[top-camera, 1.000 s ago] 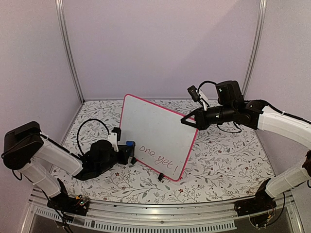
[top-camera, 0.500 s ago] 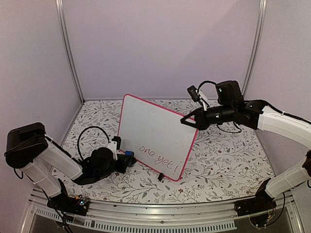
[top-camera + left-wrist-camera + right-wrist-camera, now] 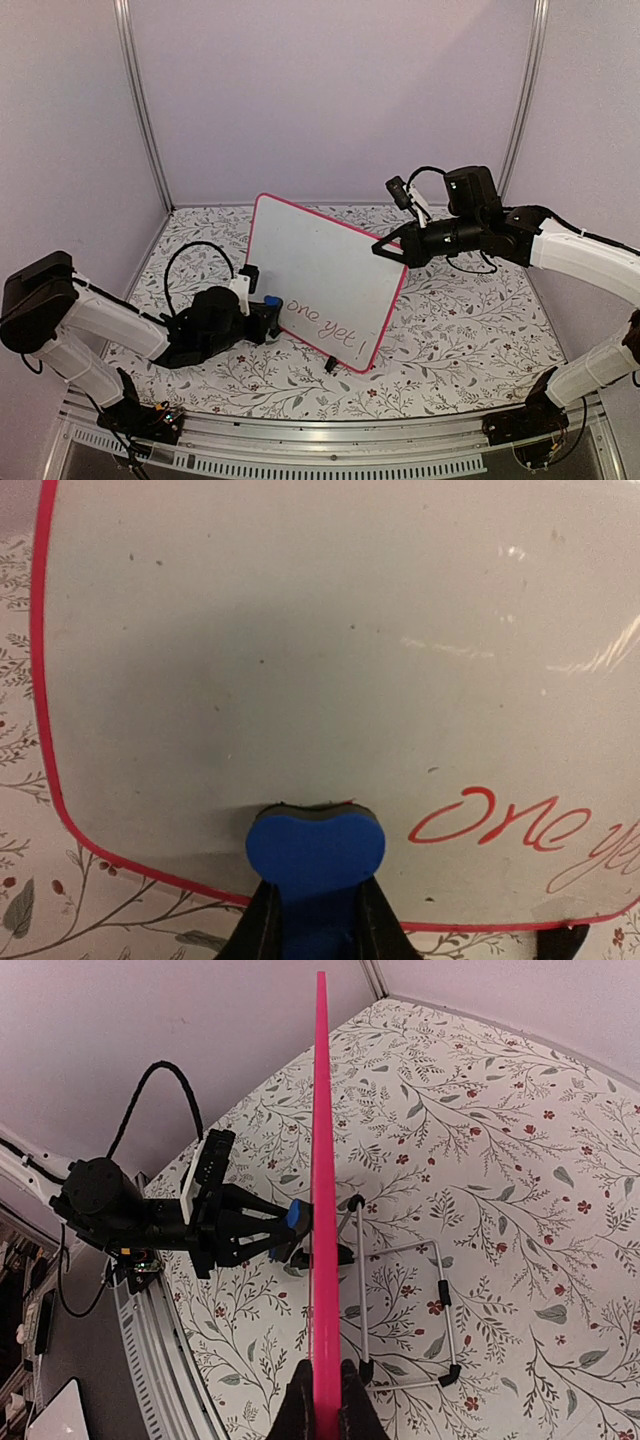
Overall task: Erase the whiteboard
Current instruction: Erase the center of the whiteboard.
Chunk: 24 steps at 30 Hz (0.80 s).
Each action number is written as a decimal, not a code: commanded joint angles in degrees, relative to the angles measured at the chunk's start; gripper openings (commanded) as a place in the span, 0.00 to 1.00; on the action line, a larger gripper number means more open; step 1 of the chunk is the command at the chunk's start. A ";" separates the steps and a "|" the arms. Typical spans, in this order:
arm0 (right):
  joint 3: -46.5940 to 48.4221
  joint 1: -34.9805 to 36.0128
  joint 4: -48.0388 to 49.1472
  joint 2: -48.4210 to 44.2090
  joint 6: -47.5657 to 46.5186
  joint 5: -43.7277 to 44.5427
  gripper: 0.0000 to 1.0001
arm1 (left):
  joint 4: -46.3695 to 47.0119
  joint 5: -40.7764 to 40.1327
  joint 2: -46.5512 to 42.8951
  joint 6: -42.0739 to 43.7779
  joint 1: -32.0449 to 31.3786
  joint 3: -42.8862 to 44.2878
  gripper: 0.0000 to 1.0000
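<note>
Two claws share the work at this moment. The right claw (image 3: 385,250) is clamped on the right-hand edge of the whiteboard (image 3: 325,270), in the middle of the overhead view. It holds the board upright and a little tilted on the desk (image 3: 470,320). In the right wrist view the pink frame runs as a thin line from bottom centre to the top.

The left claw (image 3: 315,925) is closed on a small blue eraser (image 3: 315,845). The dark face of the eraser appears to touch the board low down, near its lower left corner.

I judge that the wiping step is in hand and only partly done. The upper and left areas look blank, but red handwriting (image 3: 500,825), something like "one yet!", lies along the lower right part. The next move, as I see it, calls for sliding the eraser to the right over these words with steady pressure. Meanwhile the right claw must stop the board from tipping or slipping.

The board is glossy white with a thin pink-red frame and rounded corners, and it carries a few small grey specks. One small black foot (image 3: 328,365) shows under its bottom edge.
</note>
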 commanded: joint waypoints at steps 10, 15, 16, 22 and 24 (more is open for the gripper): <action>-0.99 1.39 -4.32 1.38 -4.11 -3.53 0.00 | -0.28 1.06 -1.59 2.61 2.26 3.43 0.05; -1.04 1.39 -4.23 1.26 -4.14 -3.49 0.00 | 2.12 1.50 0.91 0.02 1.36 -0.12 0.05; -1.02 1.39 -4.23 1.26 -4.14 -3.45 0.00 | 2.52 1.37 1.37 -0.51 1.00 -1.10 0.05; -0.97 1.39 -4.21 1.43 -4.06 -3.53 0.00 | 4.21 0.46 3.23 -2.46 -0.80 -4.10 0.05; -1.02 1.39 -4.22 1.43 -4.05 -3.53 0.00 | 4.29 0.21 3.34 -2.76 -1.09 -4.48 0.05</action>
